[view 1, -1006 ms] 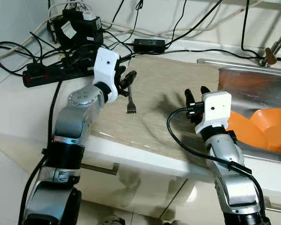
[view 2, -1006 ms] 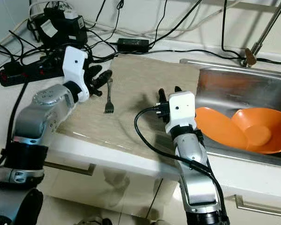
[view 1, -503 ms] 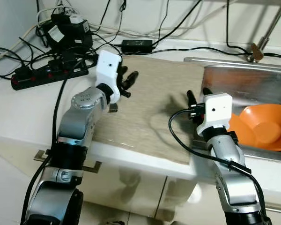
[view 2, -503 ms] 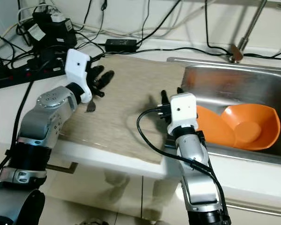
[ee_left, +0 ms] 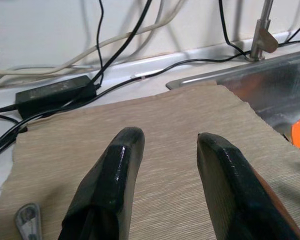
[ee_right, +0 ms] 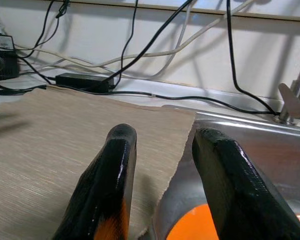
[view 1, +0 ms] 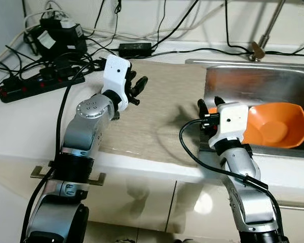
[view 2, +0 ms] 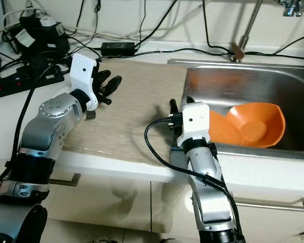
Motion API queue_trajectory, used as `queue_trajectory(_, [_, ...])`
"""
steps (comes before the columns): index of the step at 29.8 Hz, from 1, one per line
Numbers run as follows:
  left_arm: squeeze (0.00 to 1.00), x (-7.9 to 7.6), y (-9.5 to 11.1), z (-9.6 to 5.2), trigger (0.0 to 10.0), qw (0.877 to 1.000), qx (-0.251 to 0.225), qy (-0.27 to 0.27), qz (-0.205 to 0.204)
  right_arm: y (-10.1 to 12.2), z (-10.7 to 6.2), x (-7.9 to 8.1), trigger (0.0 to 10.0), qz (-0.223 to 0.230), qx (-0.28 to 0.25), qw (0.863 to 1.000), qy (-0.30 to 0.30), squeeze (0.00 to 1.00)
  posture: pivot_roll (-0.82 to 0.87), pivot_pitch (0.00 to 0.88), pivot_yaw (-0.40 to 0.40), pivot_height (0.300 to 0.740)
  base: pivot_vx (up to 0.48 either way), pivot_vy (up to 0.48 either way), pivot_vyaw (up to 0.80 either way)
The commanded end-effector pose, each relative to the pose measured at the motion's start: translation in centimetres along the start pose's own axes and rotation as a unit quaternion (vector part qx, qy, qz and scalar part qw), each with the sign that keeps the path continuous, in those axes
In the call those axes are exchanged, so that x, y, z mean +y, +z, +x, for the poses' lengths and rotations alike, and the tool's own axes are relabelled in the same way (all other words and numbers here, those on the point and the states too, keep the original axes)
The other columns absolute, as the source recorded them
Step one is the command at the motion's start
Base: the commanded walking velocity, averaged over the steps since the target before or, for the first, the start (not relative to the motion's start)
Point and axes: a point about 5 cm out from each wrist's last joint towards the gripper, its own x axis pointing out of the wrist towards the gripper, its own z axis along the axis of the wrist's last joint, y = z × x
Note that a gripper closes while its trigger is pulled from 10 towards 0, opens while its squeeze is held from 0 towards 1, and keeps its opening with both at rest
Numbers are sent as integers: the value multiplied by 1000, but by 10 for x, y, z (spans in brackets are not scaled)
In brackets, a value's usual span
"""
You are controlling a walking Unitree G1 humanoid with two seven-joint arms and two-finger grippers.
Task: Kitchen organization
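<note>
The left claw [view 1: 137,87] hovers over the back left part of a beige mat [view 1: 162,116] on the white tabletop [view 1: 20,121], its 2 fingers [ee_left: 112,180] spread apart with nothing between them. A fork [ee_left: 27,222] lies on the mat just beside it; its handle end shows in the left wrist view, cut off by the frame edge, and the arm hides most of it in the eye views. The right claw [ee_right: 162,185] sits over the mat's right edge where it meets the steel sink [view 2: 273,83], fingers likewise released and empty. 2 orange bowls [view 2: 251,124] lie tilted in the sink, the nearer partly hidden behind the right wrist. A power strip [view 1: 40,81], an adapter [view 1: 135,49] and tangled cables [view 1: 157,30] crowd the back of the tabletop.
</note>
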Motion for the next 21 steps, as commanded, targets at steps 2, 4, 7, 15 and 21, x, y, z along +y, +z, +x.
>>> queue_trajectory(2, [0, 7, -3, -2, 10000, 1000, 9, 19, 11, 6, 0, 1, 10000, -9, -9, 1000, 6, 0, -65, 0, 35, 732, 0, 0, -222])
queue_trajectory(4, [0, 8, -5, -3, 10000, 1000, 10, 23, 12, 6, 0, 2, 10000, -10, -11, 1000, 9, 0, -63, 0, 32, 732, 0, 0, 0])
queue_trajectory(7, [0, 12, -5, -5, 10000, 999, 11, 32, 13, 7, 0, 2, 10000, -10, -12, 1000, 11, 0, -60, 0, 29, 732, 0, 0, 0])
queue_trajectory(15, [0, 27, 1, -28, 10000, 998, 29, 42, 36, 4, -4, 3, 10000, -10, -5, 1000, 19, 0, -37, 8, 18, 732, 0, 0, 0])
queue_trajectory(21, [0, 29, -9, -33, 10000, 997, 60, 43, 33, 3, -1, 4, 10000, -10, -4, 999, 34, 0, -16, 0, -10, 732, 0, 0, 0])
